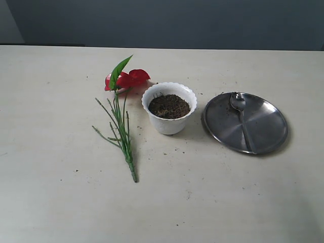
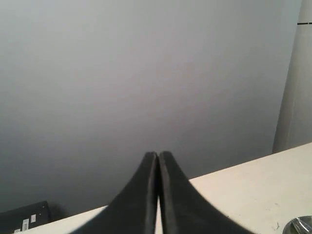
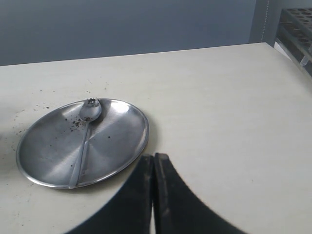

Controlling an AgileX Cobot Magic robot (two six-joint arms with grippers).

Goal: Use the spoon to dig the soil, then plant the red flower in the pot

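The white scalloped pot (image 1: 169, 121) stands mid-table, filled with dark brown soil (image 1: 169, 106). Left of it the red flower (image 1: 127, 79) lies flat, its green stems (image 1: 121, 132) running toward the front. To the pot's right the silver spoon (image 1: 241, 115) rests on a round steel plate (image 1: 268, 132), bowl toward the back; the right wrist view shows the spoon (image 3: 87, 130) on the plate (image 3: 117, 141) too. My right gripper (image 3: 154, 156) is shut and empty, held well above the table. Pointing over the table edge at a grey wall, my left gripper (image 2: 158, 154) is shut and empty. Neither gripper shows in the exterior view.
Soil crumbs are scattered on the cream table (image 1: 212, 202) around the pot and on the plate. A dark rack (image 3: 297, 29) stands beyond the table's corner in the right wrist view. A shiny metal edge (image 2: 300, 225) shows at the corner of the left wrist view.
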